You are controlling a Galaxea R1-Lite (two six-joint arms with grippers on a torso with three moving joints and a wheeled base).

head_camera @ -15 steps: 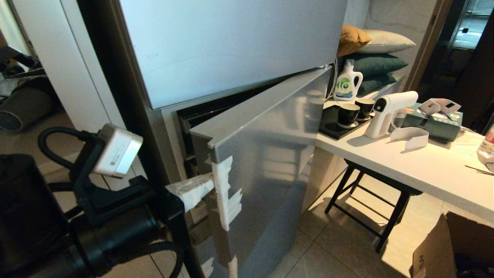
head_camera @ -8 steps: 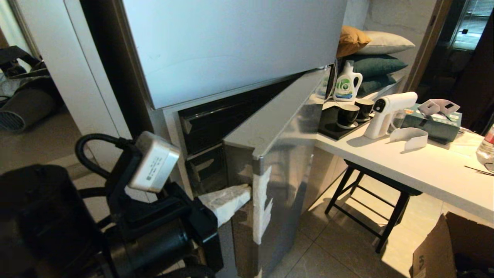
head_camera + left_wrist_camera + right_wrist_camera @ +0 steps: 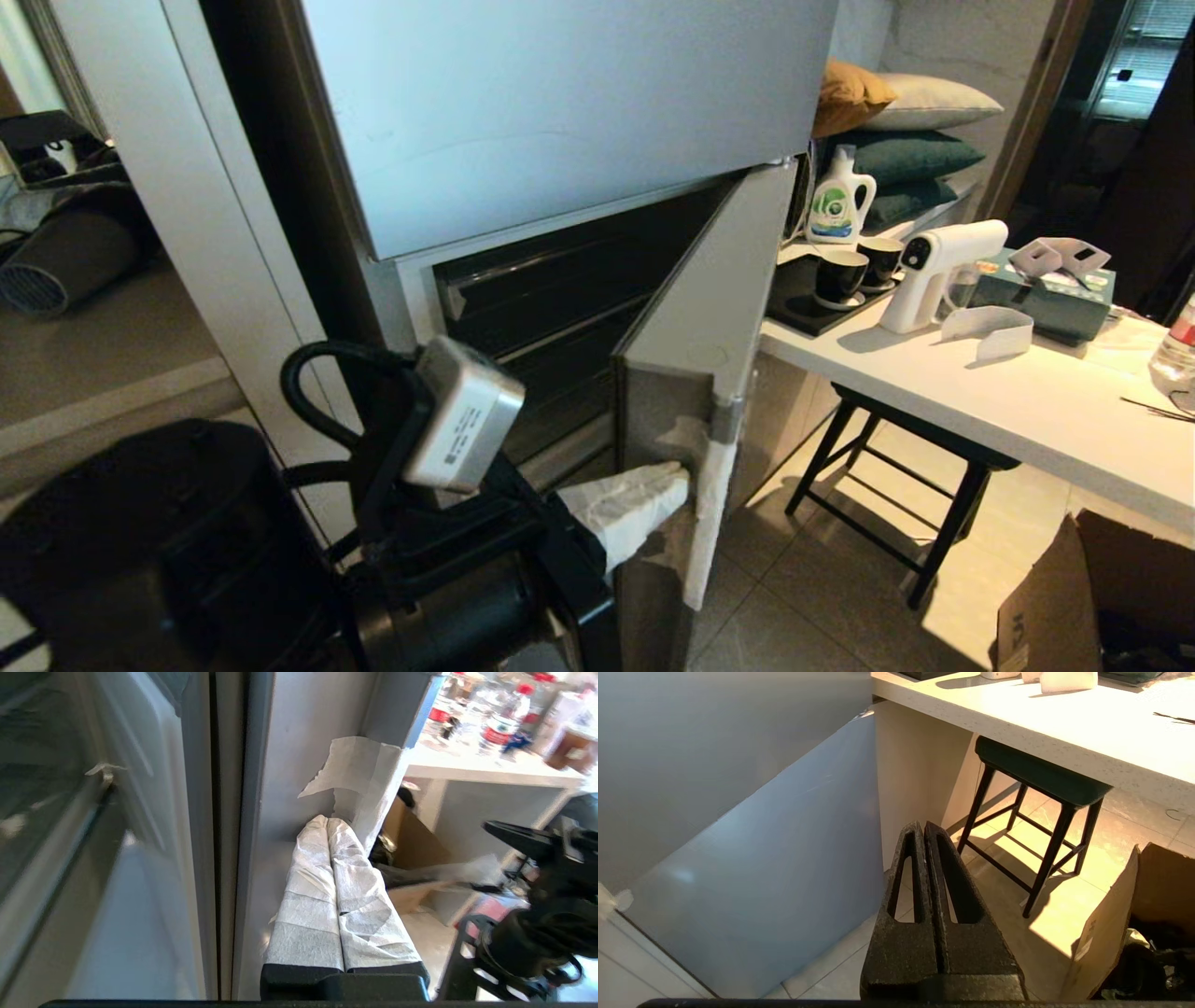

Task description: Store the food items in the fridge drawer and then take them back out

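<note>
Both pincers were pressed together. Left pincer (image 3: 327, 822) touched the silver-grey fridge door's (image 3: 695, 331) taped inner edge. Right pincer (image 3: 923, 828) hung over tiled floor (image 3: 1069, 896).

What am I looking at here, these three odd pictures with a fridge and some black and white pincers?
It is a two-armed robot at a silver fridge. The wide picture comes from a camera on its head; the other two come from cameras on its wrists, looking along each hand. The left hand, its fingers wrapped in white tape and pressed together, is pushing on the inner edge of the lower fridge door, which stands open. The right hand is shut, holds nothing and hangs over the floor near a black stool. On the white counter stand a detergent bottle, two black cups and a white spray gun. No food shows.
</note>
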